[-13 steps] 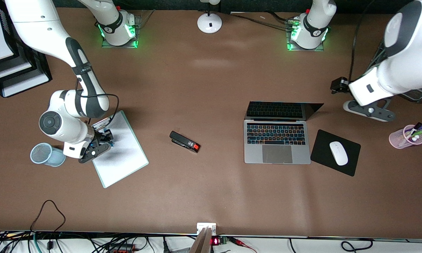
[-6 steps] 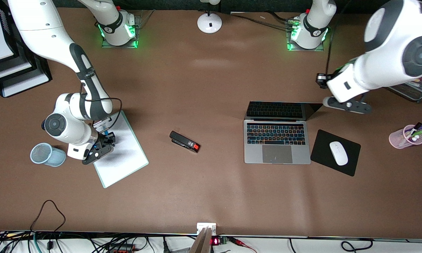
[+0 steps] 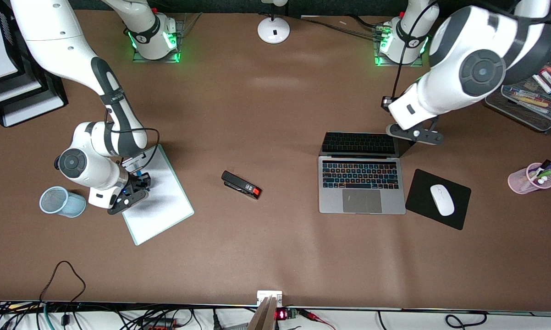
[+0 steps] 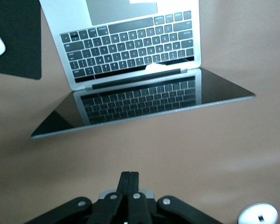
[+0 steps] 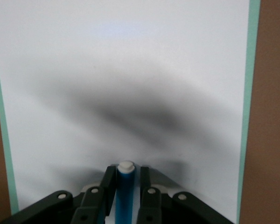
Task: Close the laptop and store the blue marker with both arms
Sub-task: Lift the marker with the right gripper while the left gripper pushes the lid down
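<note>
The laptop (image 3: 361, 183) stands open on the table, its dark screen tilted far back; it also shows in the left wrist view (image 4: 130, 42). My left gripper (image 3: 413, 134) is shut and empty, in the air by the lid's corner toward the left arm's end; in its wrist view (image 4: 129, 173) it is over bare table just past the lid's edge. My right gripper (image 3: 126, 195) is low over the whiteboard (image 3: 158, 195). Its open fingers (image 5: 108, 179) straddle the blue marker (image 5: 124, 186), which has a white end; a thin gap shows on one side.
A black stapler (image 3: 241, 184) lies mid-table. A black mouse pad (image 3: 459, 211) with a white mouse (image 3: 442, 200) sits beside the laptop. A pink cup of markers (image 3: 532, 178) and a mesh tray (image 3: 530, 103) are at the left arm's end. A blue mesh cup (image 3: 62, 201) lies beside the whiteboard.
My left arm has swung in from the left arm's end of the table to the laptop's lid. My right gripper shifted slightly over the whiteboard, then stayed still.
</note>
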Controlling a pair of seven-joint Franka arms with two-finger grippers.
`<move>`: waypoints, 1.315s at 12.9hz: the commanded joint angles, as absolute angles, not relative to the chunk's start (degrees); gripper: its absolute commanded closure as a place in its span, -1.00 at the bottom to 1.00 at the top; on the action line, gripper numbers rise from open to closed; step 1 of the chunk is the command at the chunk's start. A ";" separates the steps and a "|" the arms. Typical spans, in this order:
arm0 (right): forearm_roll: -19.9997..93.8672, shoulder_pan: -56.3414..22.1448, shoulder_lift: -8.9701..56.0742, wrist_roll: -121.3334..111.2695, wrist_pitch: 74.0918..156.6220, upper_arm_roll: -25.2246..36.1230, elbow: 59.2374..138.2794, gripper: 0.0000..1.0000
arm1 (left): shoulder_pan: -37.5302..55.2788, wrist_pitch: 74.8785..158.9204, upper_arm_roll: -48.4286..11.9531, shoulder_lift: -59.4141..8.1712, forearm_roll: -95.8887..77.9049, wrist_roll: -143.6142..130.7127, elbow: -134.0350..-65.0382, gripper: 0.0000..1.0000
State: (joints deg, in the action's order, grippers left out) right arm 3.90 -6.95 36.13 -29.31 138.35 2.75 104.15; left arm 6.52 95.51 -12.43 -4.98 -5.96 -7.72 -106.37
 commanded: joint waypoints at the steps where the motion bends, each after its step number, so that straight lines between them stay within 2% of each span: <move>1: 4.83 -6.59 37.35 -29.53 138.69 2.29 103.36 0.50 | 5.98 101.06 -12.83 -1.41 -7.03 -7.73 -113.72 1.00; 3: 4.83 -6.68 37.27 -29.36 138.52 2.29 103.18 0.71 | 5.98 108.42 -13.79 -0.88 -7.03 -7.82 -119.50 1.00; 7: 4.83 -6.59 36.83 -28.83 136.16 2.29 100.65 0.90 | 5.71 118.26 -14.50 -1.67 -6.77 -8.96 -123.91 1.00; 12: 4.83 -6.07 34.99 -29.44 124.04 2.63 92.65 0.90 | 5.36 126.45 -14.41 -3.07 -6.07 -9.05 -125.95 1.00; 15: 4.83 -5.01 30.16 -30.93 119.20 2.64 92.64 0.91 | 5.10 131.11 -14.15 -4.48 -5.27 -9.14 -125.51 1.00; 17: 4.83 -3.00 27.44 -39.84 118.04 2.64 92.81 0.91 | 5.10 135.51 -13.98 -6.41 -5.27 -9.14 -125.42 1.00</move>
State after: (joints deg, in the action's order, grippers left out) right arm 4.02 -5.10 30.69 -32.66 119.86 3.06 91.88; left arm 5.68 131.62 -13.71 -4.68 -5.92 -8.70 -125.49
